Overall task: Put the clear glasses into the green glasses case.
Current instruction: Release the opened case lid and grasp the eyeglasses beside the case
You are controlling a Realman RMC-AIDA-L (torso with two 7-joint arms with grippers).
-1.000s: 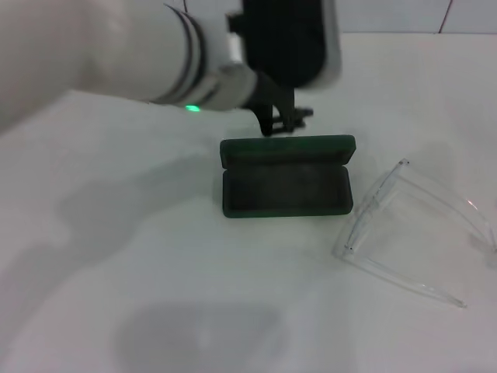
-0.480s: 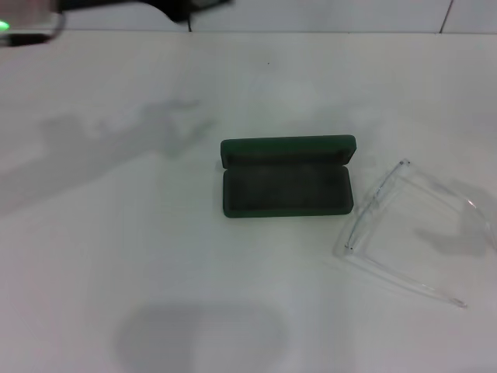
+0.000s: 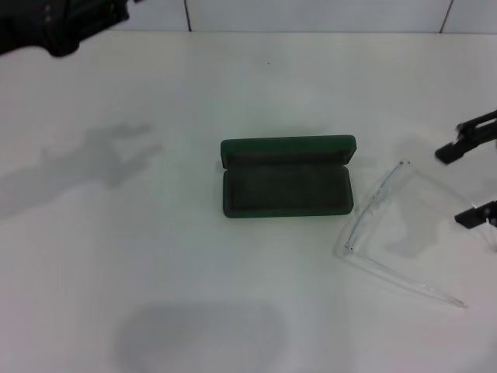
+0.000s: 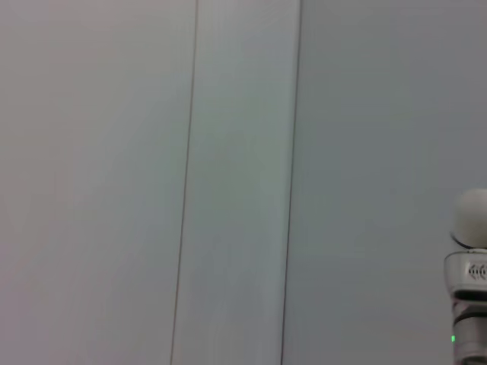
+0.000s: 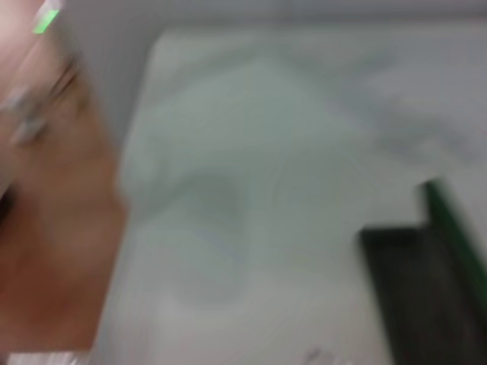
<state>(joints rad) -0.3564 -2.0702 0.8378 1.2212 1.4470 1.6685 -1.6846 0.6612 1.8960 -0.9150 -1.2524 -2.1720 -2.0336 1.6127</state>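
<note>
The dark green rectangular hinged glasses case (image 3: pixel 286 177) lies open at the middle of the white table (image 3: pixel 194 272), lid up; the clear, colourless plastic glasses (image 3: pixel 404 233) rest just beside it on the right — arms unfolded; the right gripper (image 3: pixel 471 181) hovers above their far side, fingers (image 3: pixel 466 141) spread apart; the left gripper (image 3: pixel 54 19) is raised at the far left corner — its fingers I cannot tell.

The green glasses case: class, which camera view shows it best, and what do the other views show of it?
The head view shows it best: the green glasses case lies open on the white table, lid raised, lining visible, whole outline in frame. The right wrist view catches only a blurred part of it at the frame's edge. The left wrist view shows none of it.
</note>
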